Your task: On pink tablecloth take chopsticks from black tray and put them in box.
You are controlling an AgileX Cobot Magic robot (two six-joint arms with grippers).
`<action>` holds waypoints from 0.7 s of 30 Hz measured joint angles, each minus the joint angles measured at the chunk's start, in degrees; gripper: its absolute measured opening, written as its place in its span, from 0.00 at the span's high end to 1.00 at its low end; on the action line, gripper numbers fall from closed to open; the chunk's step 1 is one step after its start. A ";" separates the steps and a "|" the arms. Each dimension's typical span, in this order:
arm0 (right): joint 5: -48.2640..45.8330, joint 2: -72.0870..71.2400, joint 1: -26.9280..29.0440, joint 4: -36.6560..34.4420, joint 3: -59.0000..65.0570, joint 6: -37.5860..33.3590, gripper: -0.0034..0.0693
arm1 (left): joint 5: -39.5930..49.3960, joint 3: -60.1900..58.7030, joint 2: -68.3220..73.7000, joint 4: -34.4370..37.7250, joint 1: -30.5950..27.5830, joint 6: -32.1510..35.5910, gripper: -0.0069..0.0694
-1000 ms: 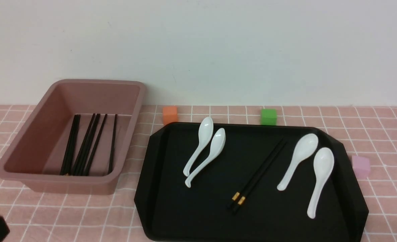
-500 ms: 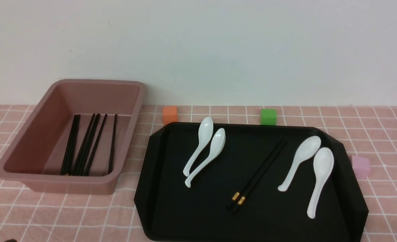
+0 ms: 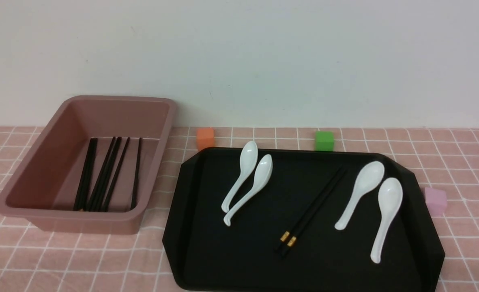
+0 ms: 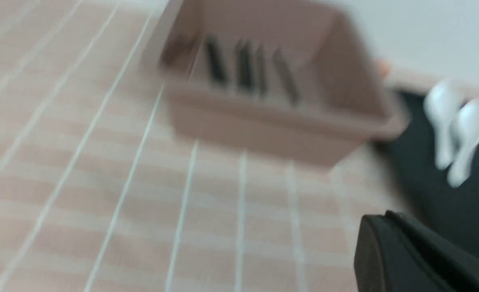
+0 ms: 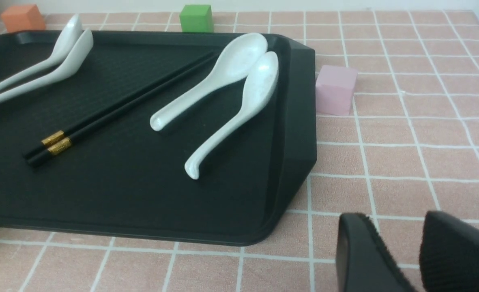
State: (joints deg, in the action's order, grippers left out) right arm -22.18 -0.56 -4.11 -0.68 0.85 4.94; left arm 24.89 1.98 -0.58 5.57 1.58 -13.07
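Pink tablecloth (image 3: 458, 162), blurred left gripper (image 4: 417, 255) closed and empty, right gripper (image 5: 401, 247) slightly parted, empty, four spoons (image 3: 259, 178), one chopstick pair (image 3: 310, 213) on black tray (image 3: 190, 243), box (image 3: 28, 219) chopsticks uncountable.

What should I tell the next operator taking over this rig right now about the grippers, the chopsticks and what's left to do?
Right gripper: slightly open, holding nothing, over the pink tablecloth beside the black tray.
Left gripper: only partly in view, blurred; closed, holding nothing.
Done: several chopsticks lie inside the box.
Left: one pair of chopsticks lies diagonally on the tray between the white spoons; move it to the box. Spoons stay.
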 joint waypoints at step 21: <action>0.00 0.00 0.00 0.00 0.00 0.00 0.62 | -2.47 -3.57 0.00 -0.13 -0.05 -1.64 0.93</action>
State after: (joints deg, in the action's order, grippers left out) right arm -22.18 -0.56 -4.11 -0.68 0.85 4.94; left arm 22.41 -1.58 -0.58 5.44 1.53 -14.71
